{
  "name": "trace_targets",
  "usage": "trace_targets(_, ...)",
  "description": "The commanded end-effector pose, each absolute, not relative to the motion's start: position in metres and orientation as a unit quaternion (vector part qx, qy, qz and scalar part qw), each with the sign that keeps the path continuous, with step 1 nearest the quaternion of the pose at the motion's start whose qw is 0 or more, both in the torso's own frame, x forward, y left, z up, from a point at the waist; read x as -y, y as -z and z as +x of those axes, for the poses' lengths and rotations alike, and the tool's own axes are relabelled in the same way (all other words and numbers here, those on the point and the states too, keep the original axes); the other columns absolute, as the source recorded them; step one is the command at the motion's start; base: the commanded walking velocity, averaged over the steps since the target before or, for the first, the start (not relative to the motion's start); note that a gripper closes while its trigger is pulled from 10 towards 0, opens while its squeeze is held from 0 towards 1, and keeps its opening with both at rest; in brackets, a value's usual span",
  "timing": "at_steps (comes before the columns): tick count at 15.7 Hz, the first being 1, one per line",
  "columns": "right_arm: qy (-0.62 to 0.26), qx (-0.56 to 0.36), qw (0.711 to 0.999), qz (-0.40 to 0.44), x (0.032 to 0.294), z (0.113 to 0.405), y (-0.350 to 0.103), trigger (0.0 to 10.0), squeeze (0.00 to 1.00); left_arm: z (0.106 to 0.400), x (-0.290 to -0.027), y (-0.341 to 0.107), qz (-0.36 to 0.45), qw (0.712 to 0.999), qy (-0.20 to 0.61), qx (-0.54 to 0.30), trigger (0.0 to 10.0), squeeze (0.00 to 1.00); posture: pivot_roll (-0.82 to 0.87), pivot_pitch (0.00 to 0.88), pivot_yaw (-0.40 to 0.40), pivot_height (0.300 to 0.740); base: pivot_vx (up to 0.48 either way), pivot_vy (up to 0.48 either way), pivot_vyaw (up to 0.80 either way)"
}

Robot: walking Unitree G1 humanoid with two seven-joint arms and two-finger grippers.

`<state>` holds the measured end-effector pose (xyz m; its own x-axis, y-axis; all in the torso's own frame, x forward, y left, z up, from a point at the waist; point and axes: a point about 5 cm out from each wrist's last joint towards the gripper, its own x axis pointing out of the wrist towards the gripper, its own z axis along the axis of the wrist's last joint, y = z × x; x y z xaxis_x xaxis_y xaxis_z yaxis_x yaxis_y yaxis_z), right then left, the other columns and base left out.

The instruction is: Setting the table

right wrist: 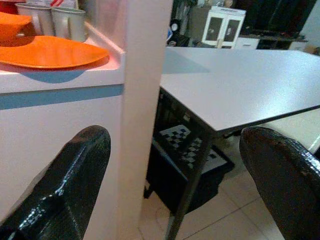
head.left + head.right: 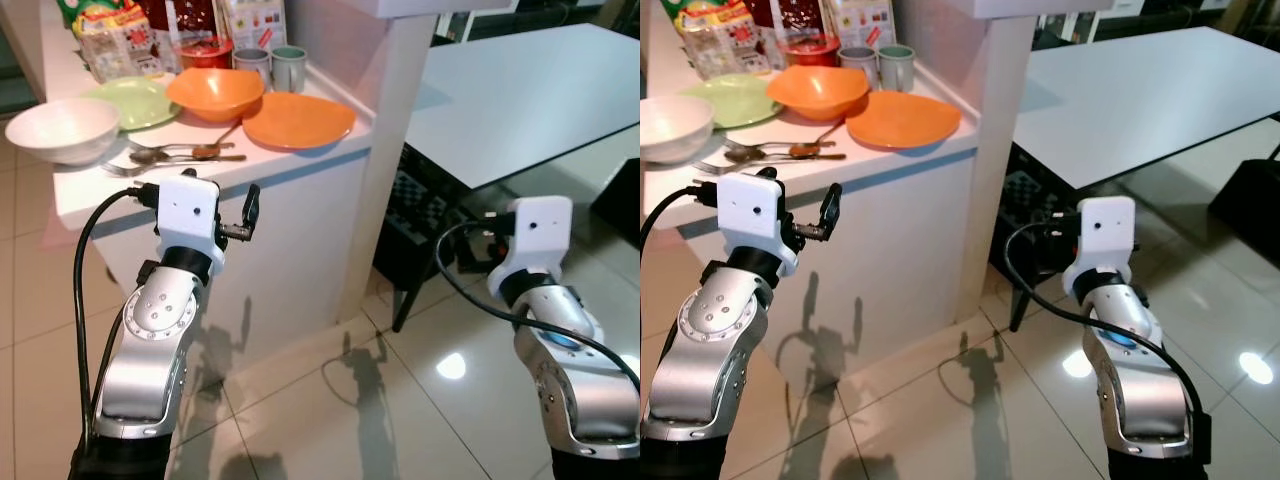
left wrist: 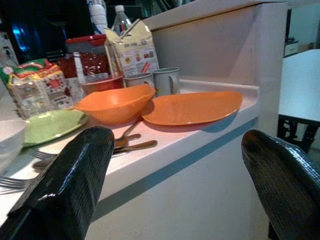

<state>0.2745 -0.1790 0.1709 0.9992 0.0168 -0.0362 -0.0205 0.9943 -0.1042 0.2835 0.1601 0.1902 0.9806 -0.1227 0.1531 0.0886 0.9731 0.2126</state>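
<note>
The flat orange plastic plate (image 2: 298,119) lies on the white worktop (image 2: 150,195), above and ahead of the left gripper (image 3: 175,185), wide open and empty like the right gripper (image 1: 175,180). Reaching carelessly could knock the metal spoons (image 2: 185,152) off.

The ledge (image 2: 200,185) is crowded along its front: a white bowl (image 2: 62,128), cutlery (image 2: 175,155), an orange bowl (image 2: 215,92) and an orange plate (image 2: 298,119) lie close together, with a green plate (image 2: 132,102), two mugs (image 2: 272,66) and food packets (image 2: 115,40) behind — little bare surface between them. A white pillar (image 2: 395,150) blocks the ledge's right end. Beyond it the white table (image 2: 530,95) is bare and open, its dark leg (image 2: 405,300) and a black crate (image 1: 190,165) below. The left gripper (image 2: 240,215), fingers spread, hangs just before the ledge's front wall; tiled floor (image 2: 380,420) is open.
</note>
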Motion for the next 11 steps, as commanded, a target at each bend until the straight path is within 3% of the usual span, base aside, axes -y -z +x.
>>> trace_targets(1, -0.015, -0.010, 0.999, -0.050, 0.179, 0.277, -0.176, 10.0, 0.00, 0.282, -0.158, -0.192, 0.107, 0.989, 0.059, 0.086, 10.0, 0.00, -0.06, 0.000, -0.053, 0.740, 0.259, 0.000, 0.00)
trace_targets(3, -0.045, -0.010, 0.997, -0.069, 0.175, 0.278, -0.178, 10.0, 0.00, 0.279, -0.160, -0.193, 0.102, 0.990, 0.052, 0.088, 10.0, 0.00, -0.05, 0.000, -0.072, 0.740, 0.272, 0.000, 0.00)
trace_targets(7, -0.025, -0.009, 0.997, -0.070, 0.182, 0.280, -0.178, 10.0, 0.00, 0.276, -0.157, -0.192, 0.102, 0.989, 0.066, 0.086, 10.0, 0.00, -0.04, 0.000, -0.071, 0.740, 0.369, 0.000, 0.74)
trace_targets(11, -0.013, -0.010, 0.998, -0.056, 0.186, 0.276, -0.176, 10.0, 0.00, 0.276, -0.156, -0.192, 0.104, 0.988, 0.073, 0.086, 10.0, 0.00, -0.04, 0.000, -0.071, 0.740, 0.386, 0.000, 0.00)
